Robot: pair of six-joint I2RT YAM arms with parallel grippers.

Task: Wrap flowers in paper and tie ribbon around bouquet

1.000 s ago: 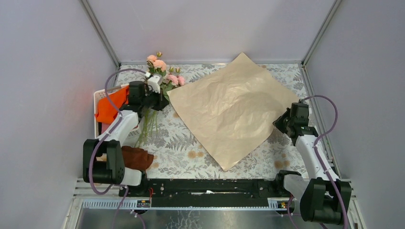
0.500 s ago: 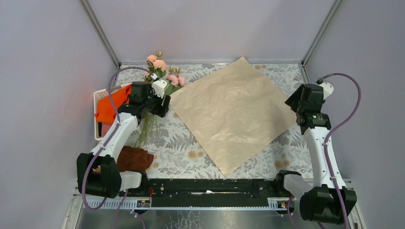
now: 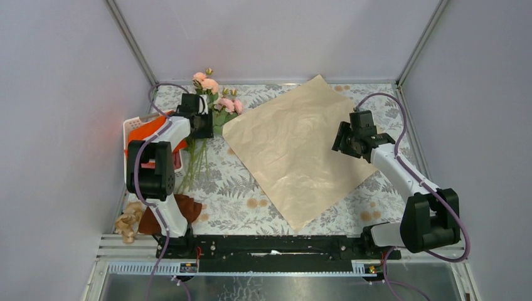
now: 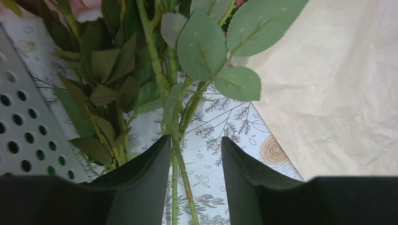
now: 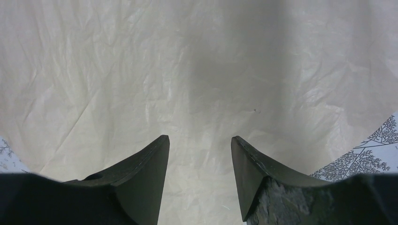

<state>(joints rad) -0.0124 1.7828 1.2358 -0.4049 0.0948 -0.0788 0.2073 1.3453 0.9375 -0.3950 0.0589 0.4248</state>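
The top camera is looking down from above the near edge over the whole table (image 3: 232,188). Close in, the left wrist camera is facing the flowers (image 4: 202,47) at eleven o'clock, the right one the paper (image 5: 197,70) at two o'clock; all are sharing that paper.

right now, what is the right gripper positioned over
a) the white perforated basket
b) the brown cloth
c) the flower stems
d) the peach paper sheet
D: the right gripper has its jaws apart over the paper, whose crinkled peach surface fills the gap between them and nearly the whole right wrist view.
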